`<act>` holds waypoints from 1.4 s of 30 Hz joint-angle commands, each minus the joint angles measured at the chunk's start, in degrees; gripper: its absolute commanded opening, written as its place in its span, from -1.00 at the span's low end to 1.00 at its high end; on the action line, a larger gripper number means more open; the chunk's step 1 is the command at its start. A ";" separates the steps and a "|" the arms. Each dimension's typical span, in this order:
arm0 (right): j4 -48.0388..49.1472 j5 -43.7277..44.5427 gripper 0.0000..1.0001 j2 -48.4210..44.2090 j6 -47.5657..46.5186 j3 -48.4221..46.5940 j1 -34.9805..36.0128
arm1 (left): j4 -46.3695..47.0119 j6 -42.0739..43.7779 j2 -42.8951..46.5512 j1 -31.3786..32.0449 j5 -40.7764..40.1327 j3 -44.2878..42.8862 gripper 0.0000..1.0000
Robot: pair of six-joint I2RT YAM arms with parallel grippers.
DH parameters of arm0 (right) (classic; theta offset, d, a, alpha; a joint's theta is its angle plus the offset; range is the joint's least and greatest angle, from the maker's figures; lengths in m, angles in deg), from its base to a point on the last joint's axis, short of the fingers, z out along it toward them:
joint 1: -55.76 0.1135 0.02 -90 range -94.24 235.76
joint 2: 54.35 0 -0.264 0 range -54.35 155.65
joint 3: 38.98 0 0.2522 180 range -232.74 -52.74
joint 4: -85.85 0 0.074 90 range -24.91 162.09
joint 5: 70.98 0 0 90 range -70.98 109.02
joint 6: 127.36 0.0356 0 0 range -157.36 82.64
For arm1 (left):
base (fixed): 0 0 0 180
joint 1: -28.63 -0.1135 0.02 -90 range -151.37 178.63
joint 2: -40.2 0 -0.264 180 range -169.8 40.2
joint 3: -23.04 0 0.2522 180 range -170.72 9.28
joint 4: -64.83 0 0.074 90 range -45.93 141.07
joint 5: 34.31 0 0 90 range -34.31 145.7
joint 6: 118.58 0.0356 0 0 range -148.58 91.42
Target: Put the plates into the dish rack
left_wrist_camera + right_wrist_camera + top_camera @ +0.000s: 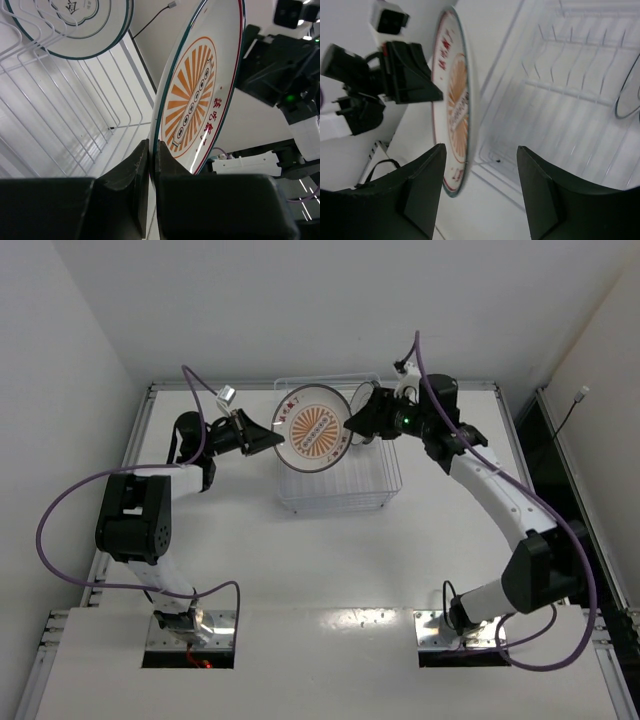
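A white plate with an orange sunburst centre [313, 428] is held on edge above the left part of the dish rack [340, 490]. My left gripper [268, 437] is shut on its left rim; the left wrist view shows both fingers pinching the rim of this plate [200, 85]. My right gripper [354, 420] is open at the plate's right rim. In the right wrist view the plate [456, 100] lies close beside the left finger of this gripper [481, 155]. A second white plate with a dark rim line and a small emblem [75, 25] stands in the dish rack [60, 115].
The rack's upright tines [570, 55] run along its far side, and a plate's curved edge [624, 100] shows at the right. White walls close in the table at the back and left. The right arm [280, 70] is just to the right of the held plate.
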State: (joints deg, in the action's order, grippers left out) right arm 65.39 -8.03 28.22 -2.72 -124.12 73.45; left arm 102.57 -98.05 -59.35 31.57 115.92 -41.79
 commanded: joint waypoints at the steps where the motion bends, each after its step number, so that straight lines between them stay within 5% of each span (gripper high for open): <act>1: 3.27 -1.25 0.11 1.02 0.52 1.32 1.03 | 3.51 0.83 1.37 0.49 0.15 -2.19 -1.00; 4: 3.89 -2.65 0.08 3.83 1.14 1.33 1.73 | 3.51 0.83 1.37 0.49 0.15 -2.19 -1.00; 8: 4.50 -2.05 -0.80 4.97 2.36 0.80 2.35 | 3.51 0.83 1.37 0.49 0.68 -2.72 -1.00; 10: 5.03 -1.43 -0.98 5.67 2.98 -0.69 2.87 | 3.51 0.83 1.37 0.49 0.68 -2.72 -1.00; 13: 2.93 0.41 -1.00 6.20 2.98 -3.94 3.48 | 3.51 0.31 0.85 0.49 0.68 -3.24 -1.00; 17: -4.62 10.41 -1.00 3.93 1.32 -7.63 2.96 | 0.02 1.43 0.32 0.49 0.68 -3.94 -0.52; 20: -14.45 23.32 -1.00 0.85 -0.78 -13.32 2.43 | -9.37 7.84 1.28 0.49 -0.98 -5.17 0.41; 24: -24.40 37.48 -1.00 1.37 -4.83 -20.29 2.96 | -35.46 25.58 5.06 0.49 -13.23 -10.88 0.97; 26: -27.31 41.89 -1.00 3.91 -6.23 -23.96 3.49 | -45.12 31.99 7.77 0.49 -19.41 -12.74 1.00; 34: -32.75 53.75 -1.00 19.90 -11.68 -40.04 7.35 | -56.07 37.39 14.47 0.49 -46.21 -13.27 1.00; 42: -35.66 64.22 -1.00 32.48 -15.12 -51.15 9.55 | -58.19 37.92 16.32 0.49 -52.76 -13.27 1.00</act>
State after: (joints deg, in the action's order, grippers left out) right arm 28.91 49.11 60.31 -15.42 -170.63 82.85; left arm 45.40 -61.77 -45.06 31.68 67.25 -53.26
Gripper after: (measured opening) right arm 0.052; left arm 1.000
